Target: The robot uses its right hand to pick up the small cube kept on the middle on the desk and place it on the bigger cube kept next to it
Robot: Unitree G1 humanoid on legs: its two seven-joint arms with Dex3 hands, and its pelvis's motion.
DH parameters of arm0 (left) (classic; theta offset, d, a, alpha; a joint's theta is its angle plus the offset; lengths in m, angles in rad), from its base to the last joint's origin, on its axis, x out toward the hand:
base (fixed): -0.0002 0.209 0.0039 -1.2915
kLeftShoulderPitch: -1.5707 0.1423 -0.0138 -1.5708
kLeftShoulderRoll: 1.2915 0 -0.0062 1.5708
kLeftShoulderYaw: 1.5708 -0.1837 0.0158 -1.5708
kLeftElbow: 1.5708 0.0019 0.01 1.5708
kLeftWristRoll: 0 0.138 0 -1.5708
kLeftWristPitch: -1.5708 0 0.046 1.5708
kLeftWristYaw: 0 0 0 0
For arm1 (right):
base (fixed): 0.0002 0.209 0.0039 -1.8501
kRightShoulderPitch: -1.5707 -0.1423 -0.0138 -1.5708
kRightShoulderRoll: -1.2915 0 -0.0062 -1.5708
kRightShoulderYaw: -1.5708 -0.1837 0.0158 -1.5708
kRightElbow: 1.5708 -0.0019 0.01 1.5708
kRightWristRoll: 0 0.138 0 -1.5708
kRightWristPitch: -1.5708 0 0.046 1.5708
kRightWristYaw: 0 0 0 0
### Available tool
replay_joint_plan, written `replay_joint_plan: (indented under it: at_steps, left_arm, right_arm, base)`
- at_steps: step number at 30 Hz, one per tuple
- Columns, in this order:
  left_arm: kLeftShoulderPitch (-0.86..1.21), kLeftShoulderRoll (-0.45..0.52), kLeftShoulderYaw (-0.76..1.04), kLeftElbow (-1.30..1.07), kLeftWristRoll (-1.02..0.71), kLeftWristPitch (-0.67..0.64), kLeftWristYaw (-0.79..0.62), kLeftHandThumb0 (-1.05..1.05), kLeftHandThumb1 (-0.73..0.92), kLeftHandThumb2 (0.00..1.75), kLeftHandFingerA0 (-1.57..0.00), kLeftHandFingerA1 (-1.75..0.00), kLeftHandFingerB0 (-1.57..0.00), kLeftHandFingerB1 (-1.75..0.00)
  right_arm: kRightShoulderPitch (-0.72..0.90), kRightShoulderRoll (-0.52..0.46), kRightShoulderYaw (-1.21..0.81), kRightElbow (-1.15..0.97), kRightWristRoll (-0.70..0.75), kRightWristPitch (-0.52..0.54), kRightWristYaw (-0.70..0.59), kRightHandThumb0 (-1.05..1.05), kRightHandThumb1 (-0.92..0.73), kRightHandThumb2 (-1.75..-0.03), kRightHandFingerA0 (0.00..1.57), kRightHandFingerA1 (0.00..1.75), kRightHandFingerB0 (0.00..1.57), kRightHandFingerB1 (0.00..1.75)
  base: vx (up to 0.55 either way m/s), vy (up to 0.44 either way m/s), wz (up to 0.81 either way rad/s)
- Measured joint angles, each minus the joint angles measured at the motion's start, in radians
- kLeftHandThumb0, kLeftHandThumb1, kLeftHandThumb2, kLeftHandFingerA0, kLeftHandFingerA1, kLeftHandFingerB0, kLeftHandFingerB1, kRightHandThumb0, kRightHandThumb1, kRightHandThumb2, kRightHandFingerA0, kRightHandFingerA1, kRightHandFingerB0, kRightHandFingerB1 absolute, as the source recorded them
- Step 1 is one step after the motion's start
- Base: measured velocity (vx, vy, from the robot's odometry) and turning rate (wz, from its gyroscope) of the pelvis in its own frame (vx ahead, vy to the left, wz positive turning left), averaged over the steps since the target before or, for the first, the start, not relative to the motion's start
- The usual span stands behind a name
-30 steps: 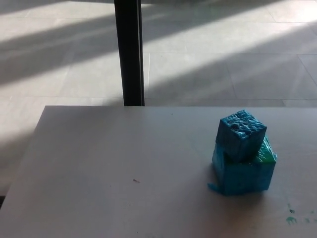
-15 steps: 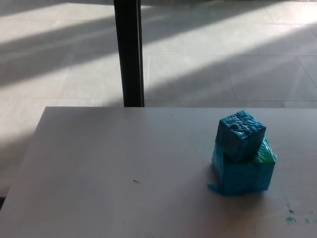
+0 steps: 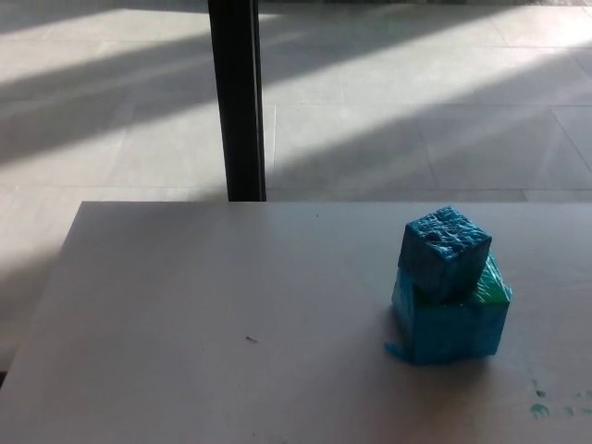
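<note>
Resting small cube (image 3: 444, 252) atop bigger cube (image 3: 453, 326), desk (image 3: 231, 314)

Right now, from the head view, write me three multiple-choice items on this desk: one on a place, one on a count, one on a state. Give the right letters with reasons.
1. Where is the small cube?
A. on top of the bigger cube
B. on the floor
C. at the desk's left edge

2. How many cubes are on the desk?
A. one
B. two
C. four

3. What are the robot's hands doing?
A. the right hand holds the small cube
B. both hands press the bigger cube
C. neither hand is in view

Answers: 1 A, the small blue cube rests on the bigger one, turned at an angle to it. 2 B, only the stacked pair shows. 3 C, no hand or arm appears anywhere in the picture.
</note>
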State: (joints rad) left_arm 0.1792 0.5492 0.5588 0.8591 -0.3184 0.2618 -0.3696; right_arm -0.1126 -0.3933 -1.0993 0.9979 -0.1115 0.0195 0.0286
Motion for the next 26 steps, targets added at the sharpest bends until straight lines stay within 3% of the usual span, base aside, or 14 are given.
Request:
replay_joint_plan:
  at_steps: [6, 7, 11, 12, 13, 14, 16, 17, 19, 20, 23, 24, 26]
  left_arm:
    - [0.003, 0.001, -0.004, 0.017, 0.001, -0.003, -0.001, -0.9, 0.92, 0.71, -0.3, -0.47, -0.28, -0.38]
    - [0.005, 0.001, -0.004, 0.016, 0.001, -0.005, 0.0, -0.9, 0.92, 0.69, -0.31, -0.48, -0.28, -0.38]
    - [0.011, 0.001, -0.005, 0.01, 0.001, -0.011, 0.0, -0.9, 0.91, 0.72, -0.29, -0.46, -0.25, -0.37]
    - [0.011, 0.001, -0.005, 0.012, 0.001, -0.013, 0.0, -0.94, 0.84, 0.77, -0.32, -0.49, -0.25, -0.39]
    - [0.012, 0.001, -0.006, 0.013, 0.001, -0.015, -0.001, -0.89, 0.92, 0.71, -0.31, -0.48, -0.26, -0.37]
    - [0.011, 0.002, -0.006, 0.014, 0.001, -0.017, -0.001, -0.89, 0.92, 0.71, -0.28, -0.47, -0.26, -0.37]
    - [0.011, 0.002, -0.006, 0.014, 0.0, -0.017, -0.001, -0.9, 0.92, 0.7, -0.29, -0.47, -0.26, -0.37]
    - [0.011, 0.002, -0.006, 0.014, 0.0, -0.017, -0.001, -0.9, 0.92, 0.71, -0.31, -0.47, -0.27, -0.37]
    - [0.011, 0.002, -0.008, 0.014, 0.001, -0.019, -0.001, -0.9, 0.92, 0.71, -0.31, -0.47, -0.27, -0.37]
    - [0.012, 0.002, -0.009, 0.014, 0.001, -0.019, -0.001, -0.89, 0.92, 0.71, -0.29, -0.47, -0.26, -0.38]
    - [0.012, 0.003, -0.01, 0.016, 0.001, -0.024, -0.001, -0.9, 0.92, 0.72, -0.32, -0.49, -0.25, -0.37]
    - [0.014, 0.003, -0.011, 0.015, 0.001, -0.025, -0.001, -0.95, 0.84, 0.78, -0.32, -0.5, -0.26, -0.4]
    - [0.017, 0.004, -0.013, 0.011, 0.001, -0.027, -0.001, -0.89, 0.92, 0.72, -0.29, -0.47, -0.27, -0.38]
  right_arm:
    - [0.019, 0.056, 0.063, 0.021, 0.078, 0.044, -0.009, -0.4, -0.52, -0.61, 0.45, 1.03, 0.47, 0.77]
    - [0.019, 0.058, 0.069, 0.021, 0.09, 0.048, -0.009, -0.45, -0.52, -0.59, 0.52, 1.09, 0.58, 0.8]
    - [0.028, 0.067, 0.111, 0.008, 0.143, 0.075, -0.017, -0.44, -0.53, -0.59, 0.54, 1.11, 0.54, 0.81]
    - [0.031, 0.071, 0.121, -0.002, 0.155, 0.084, -0.02, -0.45, -0.52, -0.62, 0.55, 1.18, 0.62, 0.84]
    - [0.034, 0.073, 0.131, -0.013, 0.168, 0.094, -0.025, -0.45, -0.52, -0.62, 0.55, 1.2, 0.6, 0.83]
    - [0.036, 0.073, 0.137, -0.018, 0.18, 0.099, -0.029, -0.52, -0.37, -0.87, 0.68, 0.99, 0.6, 0.8]
    - [0.041, 0.073, 0.148, -0.023, 0.201, 0.107, -0.039, -0.53, -0.38, -0.87, 0.69, 0.99, 0.59, 0.8]
    - [0.044, 0.073, 0.154, -0.026, 0.212, 0.111, -0.044, -0.44, -0.53, -0.63, 0.54, 1.19, 0.58, 0.83]
    - [0.047, 0.073, 0.161, -0.027, 0.234, 0.116, -0.052, -0.44, -0.53, -0.63, 0.54, 1.19, 0.58, 0.83]
    - [0.049, 0.073, 0.164, -0.028, 0.241, 0.117, -0.055, -0.43, -0.54, -0.61, 0.53, 1.07, 0.58, 0.82]
    - [0.059, 0.073, 0.187, -0.028, 0.27, 0.118, -0.06, -0.45, -0.53, -0.61, 0.58, 1.13, 0.52, 0.8]
    - [0.062, 0.073, 0.194, -0.03, 0.278, 0.119, -0.06, -0.44, -0.51, -0.63, 0.54, 1.16, 0.62, 0.86]
    - [0.067, 0.073, 0.209, -0.034, 0.291, 0.119, -0.061, -0.46, -0.5, -0.62, 0.55, 1.15, 0.59, 0.82]
  base:
    - [0.0, 0.0, 0.0]
    - [0.0, 0.0, 0.0]
    - [0.0, 0.0, 0.0]
    - [0.0, 0.0, 0.0]
    - [0.0, 0.0, 0.0]
    - [0.0, 0.0, 0.0]
    - [0.0, 0.0, 0.0]
    - [0.0, 0.0, 0.0]
    - [0.0, 0.0, 0.0]
    - [0.0, 0.0, 0.0]
    - [0.0, 0.0, 0.0]
    - [0.0, 0.0, 0.0]
    - [0.0, 0.0, 0.0]
